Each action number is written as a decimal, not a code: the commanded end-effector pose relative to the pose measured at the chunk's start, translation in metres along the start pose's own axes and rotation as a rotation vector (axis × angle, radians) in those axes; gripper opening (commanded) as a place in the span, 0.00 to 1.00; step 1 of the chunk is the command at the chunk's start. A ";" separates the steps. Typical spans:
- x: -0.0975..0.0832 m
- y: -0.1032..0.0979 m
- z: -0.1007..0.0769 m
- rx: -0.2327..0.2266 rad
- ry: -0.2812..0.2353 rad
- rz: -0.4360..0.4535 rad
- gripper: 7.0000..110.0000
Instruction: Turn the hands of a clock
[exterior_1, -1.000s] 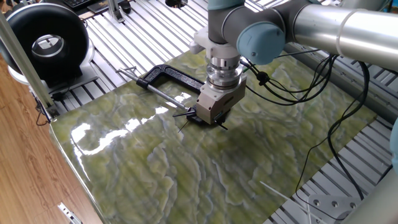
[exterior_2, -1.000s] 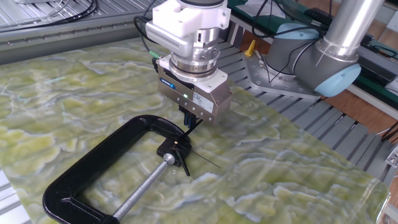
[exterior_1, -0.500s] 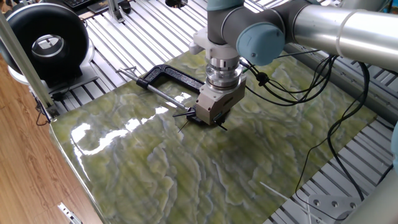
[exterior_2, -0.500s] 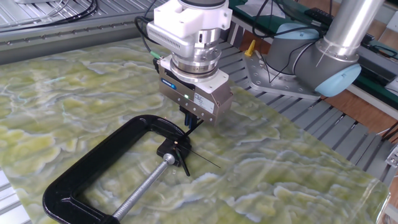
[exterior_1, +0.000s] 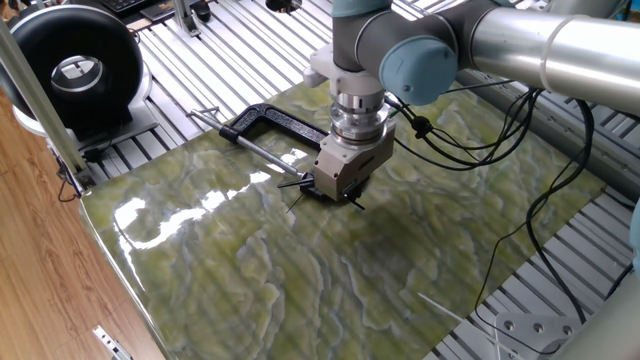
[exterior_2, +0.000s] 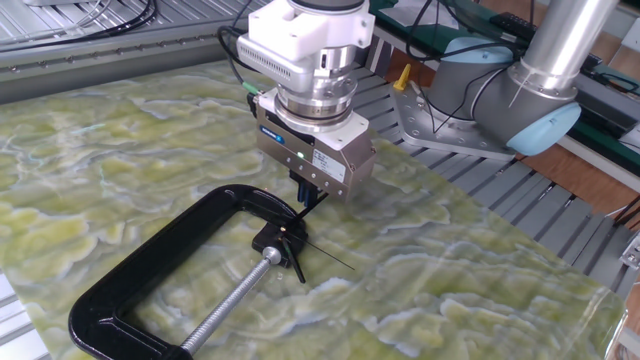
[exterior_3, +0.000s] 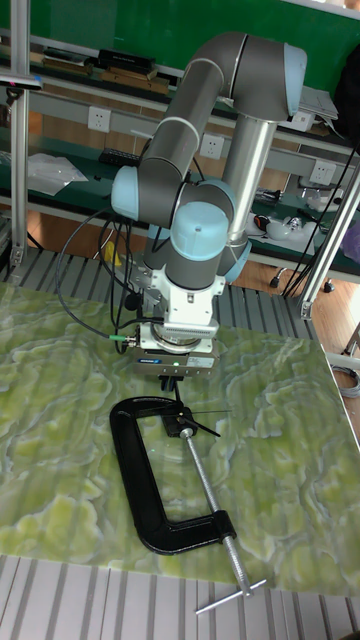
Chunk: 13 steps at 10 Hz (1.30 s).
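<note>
Three thin hands (exterior_2: 300, 243) at mid-frame look flimsy; push near the hub. Gripper (exterior_2: 308, 196) jaws: cannot tell.

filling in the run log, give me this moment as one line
tool: low beside clock hub, state unclear | hands: on hub in C-clamp jaw | contact: cannot tell | clamp: flat on marbled mat
</note>
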<state>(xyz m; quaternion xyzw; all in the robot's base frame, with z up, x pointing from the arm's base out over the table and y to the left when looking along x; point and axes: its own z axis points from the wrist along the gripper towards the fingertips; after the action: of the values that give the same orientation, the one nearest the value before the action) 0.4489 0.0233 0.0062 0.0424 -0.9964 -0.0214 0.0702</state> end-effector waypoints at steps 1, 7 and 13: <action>-0.001 0.003 -0.002 -0.010 -0.002 0.008 0.00; -0.002 -0.001 -0.003 0.002 -0.001 0.007 0.00; 0.000 0.008 -0.003 -0.032 0.005 0.011 0.00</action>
<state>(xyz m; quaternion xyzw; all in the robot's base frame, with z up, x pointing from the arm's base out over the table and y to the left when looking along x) 0.4485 0.0260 0.0079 0.0402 -0.9962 -0.0248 0.0734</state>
